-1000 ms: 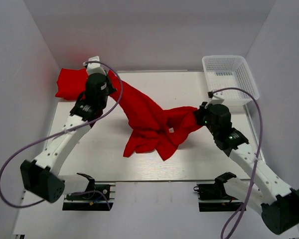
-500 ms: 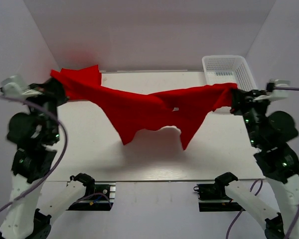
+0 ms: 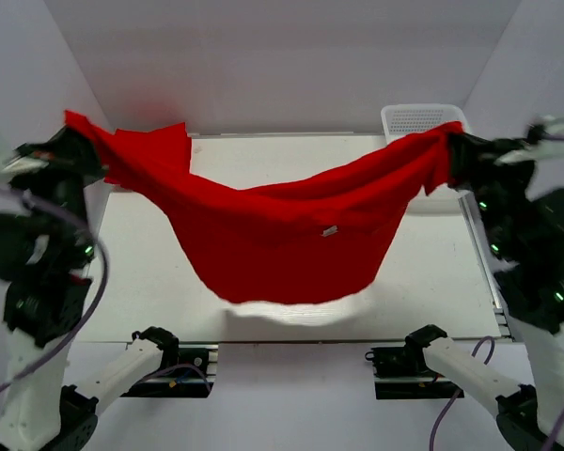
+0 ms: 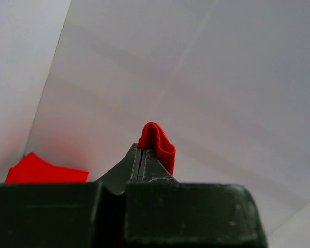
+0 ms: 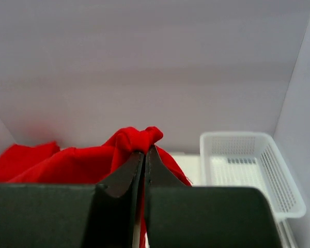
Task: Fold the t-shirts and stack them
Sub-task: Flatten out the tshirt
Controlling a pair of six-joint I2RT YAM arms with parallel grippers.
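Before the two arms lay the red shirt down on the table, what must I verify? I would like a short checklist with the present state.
1. Left gripper shut on the held t-shirt: ok.
2. Right gripper shut on the same shirt: ok.
3. Shirt hangs spread between both grippers, above the table: ok.
4. No twist or fold in it: cannot tell, its lower edge is blurred.
5. Cloth apart from the basket: cannot tell, it crosses the basket in the top view.
6. Other t-shirt lies at the far left corner, away from the middle: ok.
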